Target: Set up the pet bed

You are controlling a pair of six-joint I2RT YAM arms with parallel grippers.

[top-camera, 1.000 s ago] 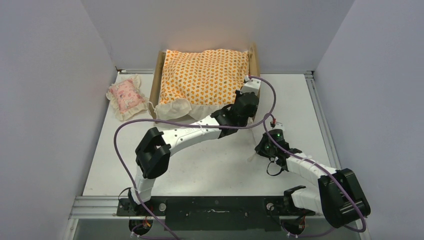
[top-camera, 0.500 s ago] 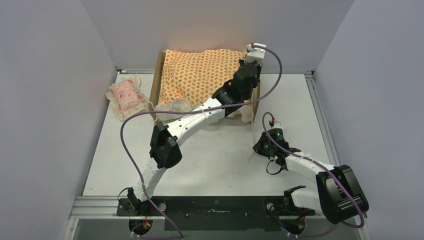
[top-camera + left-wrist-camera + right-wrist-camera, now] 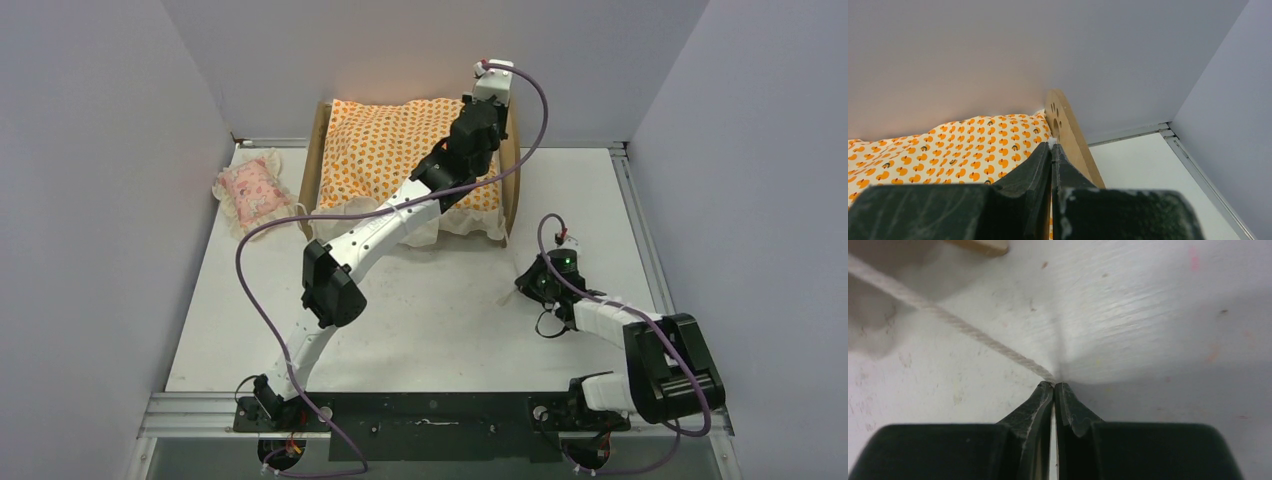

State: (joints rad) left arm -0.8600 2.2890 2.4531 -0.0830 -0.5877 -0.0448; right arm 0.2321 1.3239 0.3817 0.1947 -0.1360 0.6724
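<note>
Rose along headboard of the pet bed (image 3: 1068,131), at 12 o'clock on the bench (image 3: 420,310), left pincer (image 3: 1052,146) nipped together above cushion (image 3: 400,150). Clamps cord (image 3: 963,327) at 4 o'clock in right pincer (image 3: 1054,385). Risks dragging frame askew if cord tightens.

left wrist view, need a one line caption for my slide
Left hand shut in the air above the orange-patterned cushion beside the pet bed's paw-print headboard
</note>
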